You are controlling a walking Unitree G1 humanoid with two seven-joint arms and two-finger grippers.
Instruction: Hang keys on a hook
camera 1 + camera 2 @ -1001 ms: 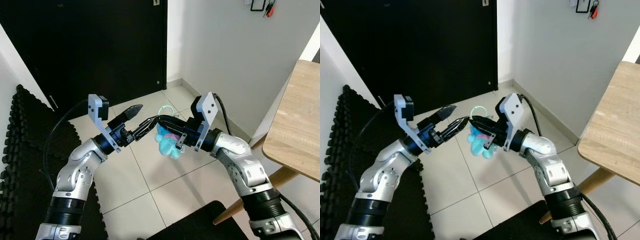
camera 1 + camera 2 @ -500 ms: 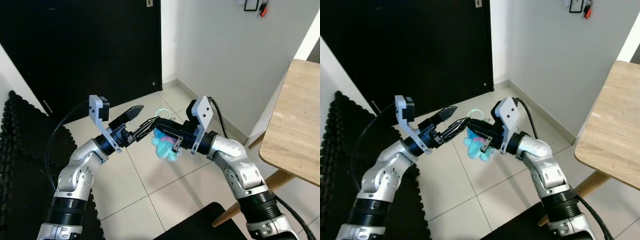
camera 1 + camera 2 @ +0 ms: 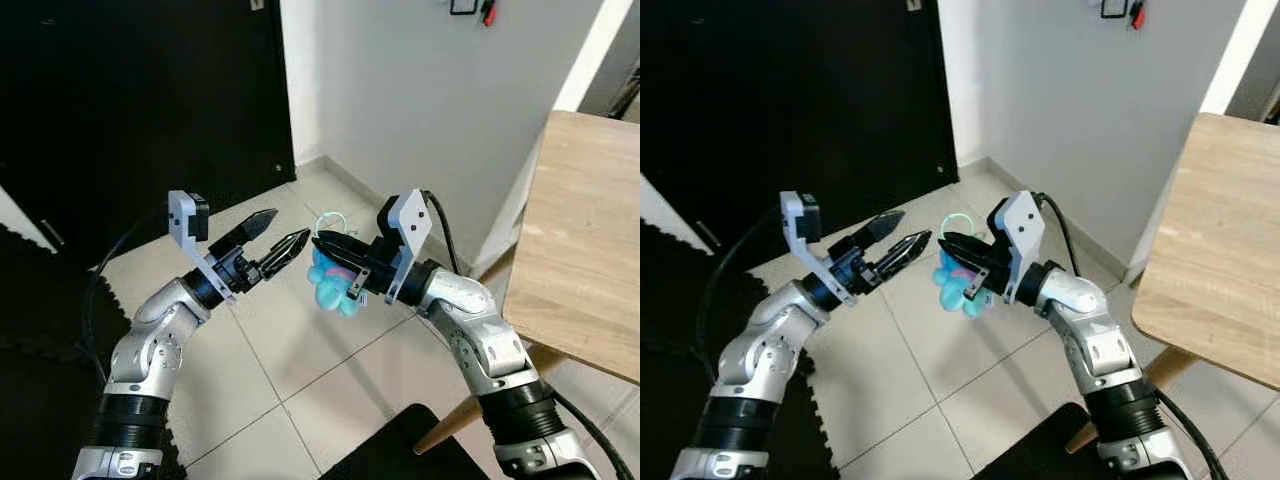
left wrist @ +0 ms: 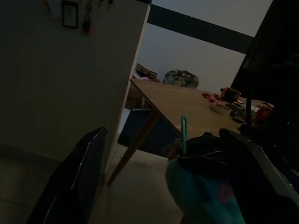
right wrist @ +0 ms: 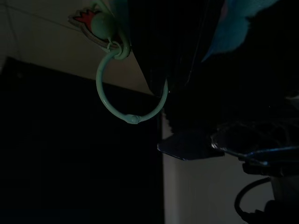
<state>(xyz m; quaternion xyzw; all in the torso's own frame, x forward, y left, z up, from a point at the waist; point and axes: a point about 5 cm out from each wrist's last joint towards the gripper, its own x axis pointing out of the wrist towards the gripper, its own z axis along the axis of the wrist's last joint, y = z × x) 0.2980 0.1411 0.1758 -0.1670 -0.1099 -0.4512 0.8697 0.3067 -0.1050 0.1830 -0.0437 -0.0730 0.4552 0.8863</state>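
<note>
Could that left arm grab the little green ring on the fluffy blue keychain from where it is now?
Probably yes. The left gripper is open, its tips just beside the green ring, which sticks up free above the right gripper holding the blue plush keychain. Nothing sits between them.

A pale tiled floor (image 3: 300, 350) is seen running from the near edge to the dark door and grey wall at the far side. On it, at the left, a black foam mat (image 3: 40, 320) is laid, and a second dark mat (image 3: 385, 450) lies at the near edge. At the right, a wooden table (image 3: 580, 250) is carried on an angled wooden leg (image 3: 450, 425) resting on the second mat. In the left wrist view, small cluttered items (image 4: 224, 100), too dim to identify, are made out on its top.
</note>
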